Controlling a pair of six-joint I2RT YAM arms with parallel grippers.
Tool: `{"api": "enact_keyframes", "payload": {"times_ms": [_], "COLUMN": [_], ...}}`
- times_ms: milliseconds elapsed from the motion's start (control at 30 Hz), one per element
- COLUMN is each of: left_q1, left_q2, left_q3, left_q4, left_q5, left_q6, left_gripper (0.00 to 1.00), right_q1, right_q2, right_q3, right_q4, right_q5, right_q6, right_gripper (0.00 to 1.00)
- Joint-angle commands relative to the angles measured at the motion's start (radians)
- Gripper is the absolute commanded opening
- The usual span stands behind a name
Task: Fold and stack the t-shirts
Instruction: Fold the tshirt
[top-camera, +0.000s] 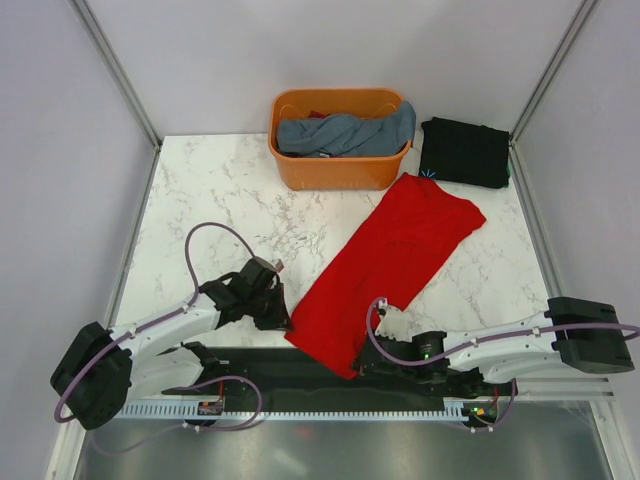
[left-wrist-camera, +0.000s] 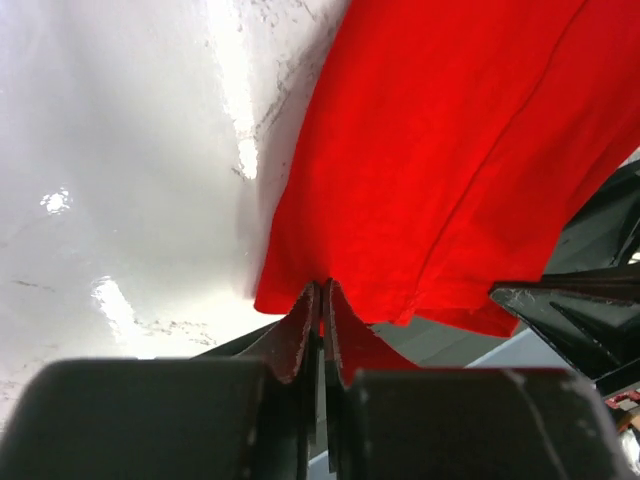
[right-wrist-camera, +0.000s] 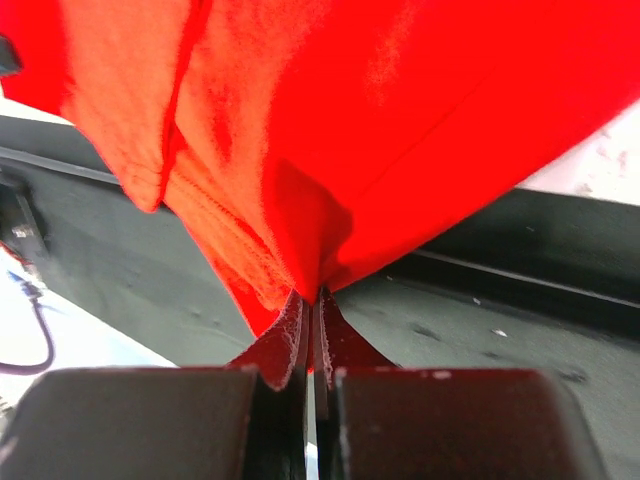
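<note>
— Both jaws pinched tight?

— Yes. The left gripper (left-wrist-camera: 321, 292) is closed on the near hem of the red t-shirt (top-camera: 395, 255), with the cloth caught between its tips. The right gripper (right-wrist-camera: 312, 298) is closed as well, clamping a bunched fold of that same hem.

— And where does everything lie?

— On the white marble table (top-camera: 220, 190). The red t-shirt runs as a long diagonal band from the near edge, between the two arms, up toward the far right. Its near end hangs over the dark mounting plate (top-camera: 250, 365). The orange basket (top-camera: 335, 172) stands at the far edge, just beside the shirt's far end. Blue-grey shirts (top-camera: 345, 133) are heaped inside it, one draped over the right rim. A folded black shirt (top-camera: 465, 150) lies flat in the far right corner, just right of the basket.
</note>
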Motion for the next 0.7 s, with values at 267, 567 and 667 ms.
{"api": "enact_keyframes", "payload": {"times_ms": [267,567,667], "left_q1": [-0.004,-0.001,-0.003], "left_q2": [-0.116,-0.007,0.054], "left_q3": [0.243,0.467,0.521], "left_q4": [-0.263,-0.357,-0.355], "left_q5": [-0.096,-0.099,-0.099], "left_q6": [0.008,0.07,0.075], "left_gripper": [0.02,0.02,0.02], "right_q1": [0.157,0.137,0.107], "right_q2": [0.143,0.074,0.003], "right_q3": [0.311,0.434,0.415], "right_q4": [-0.252,-0.496,-0.536], "right_q5": [0.038,0.222,0.248], "right_q6": [0.071,0.078,0.067], "right_gripper": [0.0,0.0,0.0]}}
